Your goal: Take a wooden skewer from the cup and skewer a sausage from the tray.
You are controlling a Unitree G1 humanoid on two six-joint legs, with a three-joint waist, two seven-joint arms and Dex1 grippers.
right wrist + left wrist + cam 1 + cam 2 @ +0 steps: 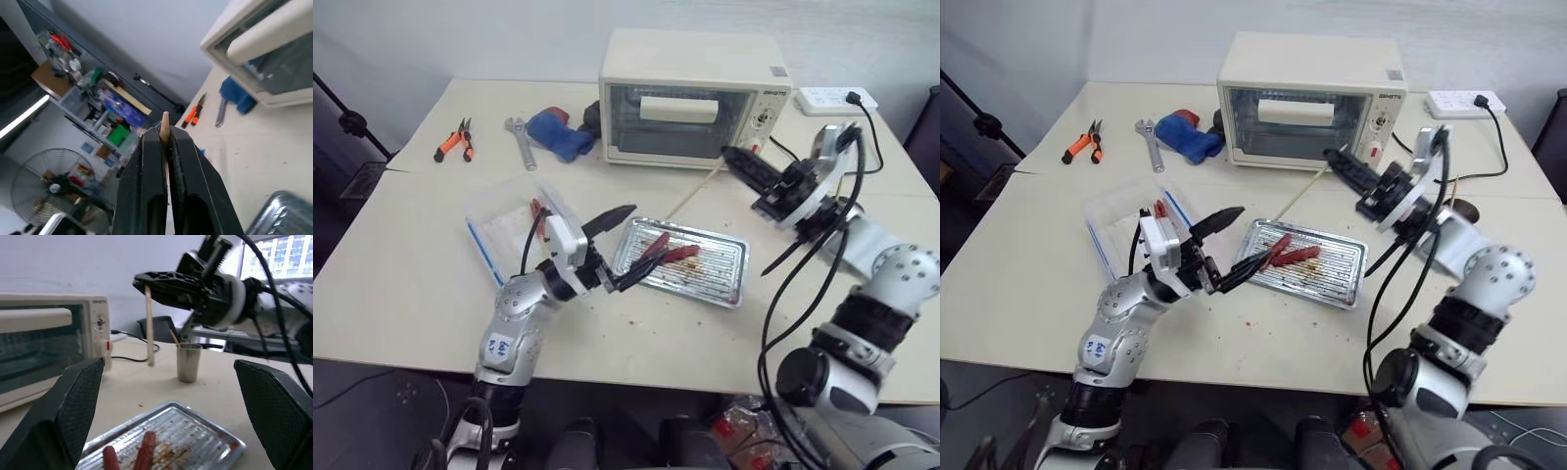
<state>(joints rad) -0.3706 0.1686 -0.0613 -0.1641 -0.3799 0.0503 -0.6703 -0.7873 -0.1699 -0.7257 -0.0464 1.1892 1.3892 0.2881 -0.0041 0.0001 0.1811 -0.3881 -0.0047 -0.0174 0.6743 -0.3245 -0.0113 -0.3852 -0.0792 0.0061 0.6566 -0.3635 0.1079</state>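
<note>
Overhead, thin pale wooden skewer (148, 328), ribbed shiny tray (725, 257).

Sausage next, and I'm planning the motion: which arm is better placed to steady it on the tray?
Left, probably. The left gripper is open at the tray's near end beside the sausage; the right gripper is shut on the wooden skewer.

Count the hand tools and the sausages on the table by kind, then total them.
Orange-handled pliers: 1
Silver metal wrench: 1
Reddish sausages on the silver ribbed baking tray: 2, one darker, one brighter red
Reddish sausages in the clear plastic box: at least 1
Total: at least 5
</note>
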